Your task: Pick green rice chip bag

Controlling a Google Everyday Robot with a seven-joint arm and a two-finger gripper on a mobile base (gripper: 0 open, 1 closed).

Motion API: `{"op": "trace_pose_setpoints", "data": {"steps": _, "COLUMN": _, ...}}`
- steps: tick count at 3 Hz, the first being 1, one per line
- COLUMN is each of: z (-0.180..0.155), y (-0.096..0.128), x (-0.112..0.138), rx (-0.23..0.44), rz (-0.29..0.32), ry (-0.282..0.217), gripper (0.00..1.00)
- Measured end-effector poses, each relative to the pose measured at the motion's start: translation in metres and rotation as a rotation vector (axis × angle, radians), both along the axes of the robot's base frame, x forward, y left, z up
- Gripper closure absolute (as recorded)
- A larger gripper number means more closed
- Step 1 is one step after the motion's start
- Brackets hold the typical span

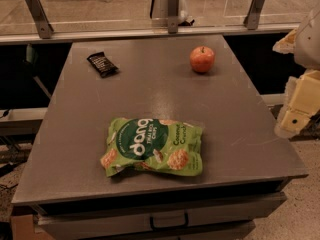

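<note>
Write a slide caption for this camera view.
Green rice chip bag lies near table front edge; gripper hovers off its right side.

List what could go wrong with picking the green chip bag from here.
The crinkly light-green snack bag lies flat near the grey table's front edge; a glancing push could slide it off. The gripper is beyond the table's right edge, apart from the bag; its path in might clip the round red apple.

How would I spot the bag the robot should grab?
On the grey table, near its front edge, lies the chip bag; the pincer hangs off the right side. Unlike the black wrapper and apple behind, it is big and green.
</note>
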State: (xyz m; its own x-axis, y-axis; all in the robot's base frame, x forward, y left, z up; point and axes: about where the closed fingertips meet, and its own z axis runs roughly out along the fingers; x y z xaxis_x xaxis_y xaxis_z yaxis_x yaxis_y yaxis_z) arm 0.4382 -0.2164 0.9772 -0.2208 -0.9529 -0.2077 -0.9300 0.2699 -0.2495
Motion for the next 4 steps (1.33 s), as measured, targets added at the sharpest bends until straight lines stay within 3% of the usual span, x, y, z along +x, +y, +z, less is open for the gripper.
{"op": "trace_pose_setpoints", "data": {"steps": 1, "z": -0.003, "y": 0.004, "x": 0.0, "rx": 0.007, "rz": 0.006, "ry": 0.006, "gripper": 0.0}}
{"op": "trace_pose_setpoints", "data": {"steps": 2, "z": -0.022, "y": 0.038, "x": -0.001, "rx": 0.058, "rz": 0.051, "ry": 0.055, "gripper": 0.0}}
{"op": "trace_pose_setpoints", "data": {"steps": 4, "z": -0.069, "y": 0.129, "x": -0.007, "rx": 0.202, "rz": 0.196, "ry": 0.18, "gripper": 0.0}}
